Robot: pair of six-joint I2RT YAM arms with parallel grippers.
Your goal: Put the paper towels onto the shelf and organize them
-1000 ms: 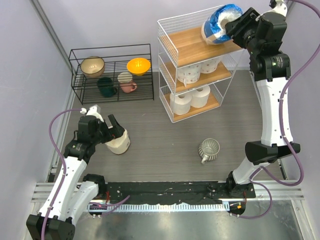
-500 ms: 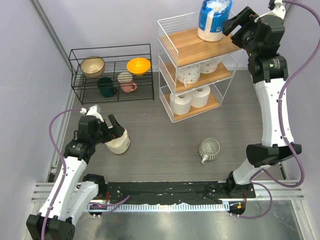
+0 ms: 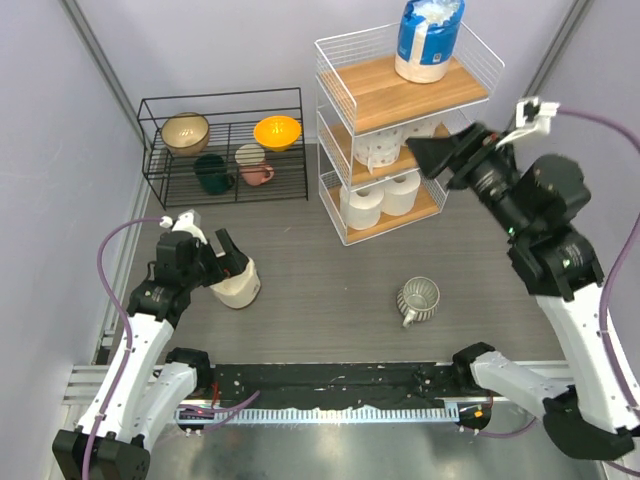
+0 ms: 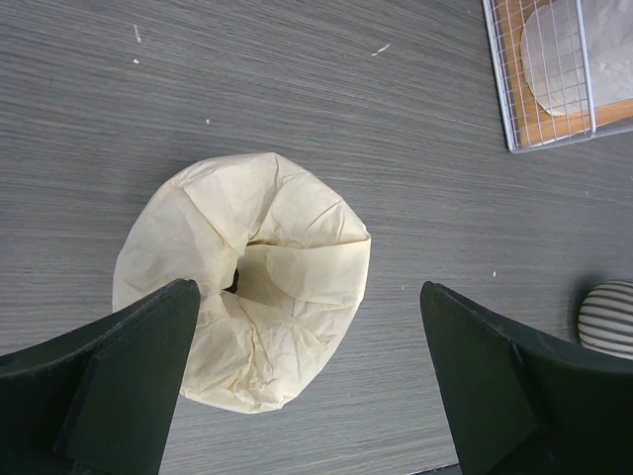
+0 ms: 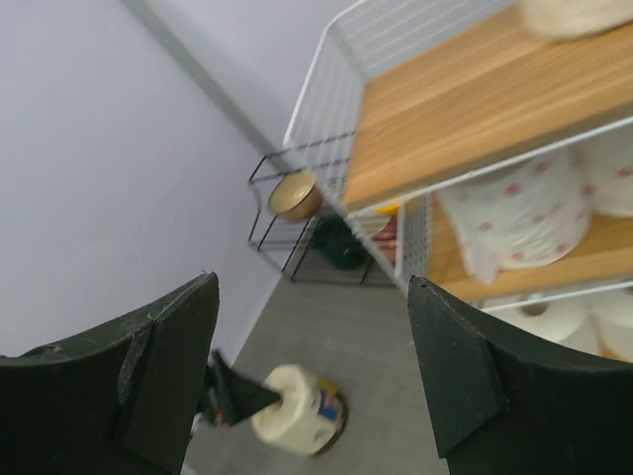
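Blue-and-white wrapped roll (image 3: 430,38) upright on top board of white wire shelf (image 3: 375,92), plastic glossy; white rolls (image 3: 378,147) on middle and bottom boards, middle ones pink-dotted; cream roll (image 4: 242,287) soft, crumpled, hollow core up, on grey wood-grain table (image 3: 330,280); left gripper (image 4: 307,289) spread above it; right gripper (image 5: 312,297) spread wide, empty, near shelf; pale lilac walls.

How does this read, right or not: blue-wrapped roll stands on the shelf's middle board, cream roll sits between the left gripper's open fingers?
Not quite: the top external view shows the blue-wrapped roll on the shelf's top board, not the middle. The cream roll sits on the table beyond the left gripper's open fingers, not between them.
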